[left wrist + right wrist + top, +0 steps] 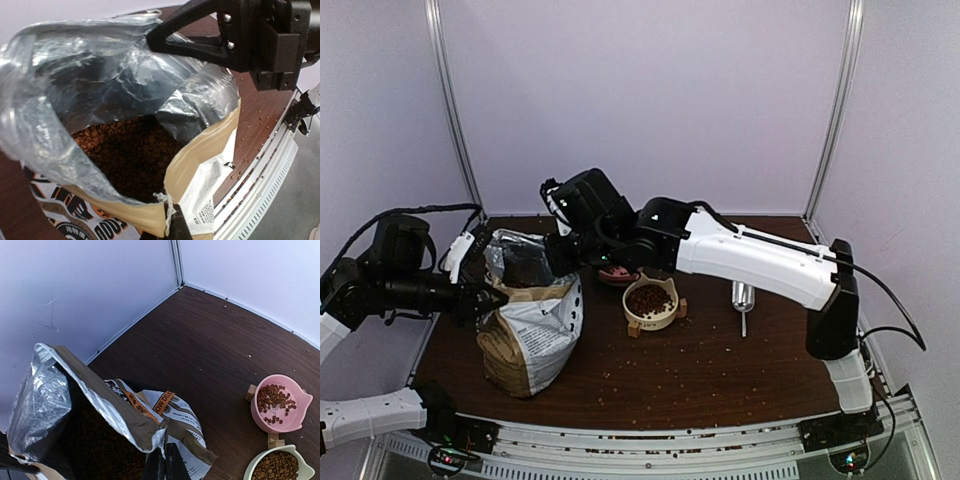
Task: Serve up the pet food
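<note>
**While both grippers clamp the bag's mouth, kibble lies in the bag and two bowls**

Where the bag gapes, the pet food (125,150) shows as a heap of small, round, reddish-brown pellets, darker in the shade of the silver lining. The same pellets fill the two bowls, and loose ones are scattered over the table (740,370), thickest toward its front edge.

The bag (540,340) stands upright near the left edge of the table. It is white and tan with orange print, its top is pulled open, and it is filled well below the rim. The cream bowl (650,322) sits near the middle of the table and is nearly full. The pink bowl (280,429) stands just behind it, toward the back edge, holding a thinner layer of pellets. In the top view the right arm hides most of it. A silver scoop (743,297) lies flat on the table to the right of the cream bowl, apart from it, and whether anything is in it cannot be made out.

The left gripper (176,225) is clenched on the tan rim of the bag on the side facing the left edge. The right gripper (165,462) has its fingers pressed together on the opposite rim, on the side facing the bowls, pinching the folded lip.
</note>
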{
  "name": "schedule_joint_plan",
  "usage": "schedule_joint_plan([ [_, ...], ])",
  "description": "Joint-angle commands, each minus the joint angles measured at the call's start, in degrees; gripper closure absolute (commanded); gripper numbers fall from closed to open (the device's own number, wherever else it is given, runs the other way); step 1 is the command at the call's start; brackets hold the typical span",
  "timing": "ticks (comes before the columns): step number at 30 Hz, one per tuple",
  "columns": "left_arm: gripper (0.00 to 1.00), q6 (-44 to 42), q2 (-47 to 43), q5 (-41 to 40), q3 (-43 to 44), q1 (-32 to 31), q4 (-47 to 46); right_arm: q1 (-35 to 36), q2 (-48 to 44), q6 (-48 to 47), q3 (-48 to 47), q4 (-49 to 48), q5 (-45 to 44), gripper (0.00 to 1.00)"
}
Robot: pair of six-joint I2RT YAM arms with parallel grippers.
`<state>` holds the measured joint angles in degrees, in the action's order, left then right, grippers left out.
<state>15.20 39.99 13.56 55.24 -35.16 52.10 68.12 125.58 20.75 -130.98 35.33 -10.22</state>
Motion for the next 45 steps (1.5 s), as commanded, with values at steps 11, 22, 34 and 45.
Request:
schedule_joint_plan([
  [11,1.0,-6.98,-0.16,-38.76,21.35,1.8,14.24,-1.4,-12.81,6.4,5.56,6.48,-6.16,1.0],
  [22,1.0,-8.63,-7.19,-32.55,18.69,1.84,10.39,1.46,-17.6,6.4,10.14,2.49,7.6,0.65],
  [34,1.0,-6.35,-6.38,-34.93,16.65,1.85,10.76,-1.27,-22.54,2.77,35.63,-16.75,10.99,0.34],
  [45,1.0,-6.04,-5.14,-35.66,15.47,1.8,9.81,-1.44,-11.34,0.87,31.37,-25.18,22.52,0.33],
])
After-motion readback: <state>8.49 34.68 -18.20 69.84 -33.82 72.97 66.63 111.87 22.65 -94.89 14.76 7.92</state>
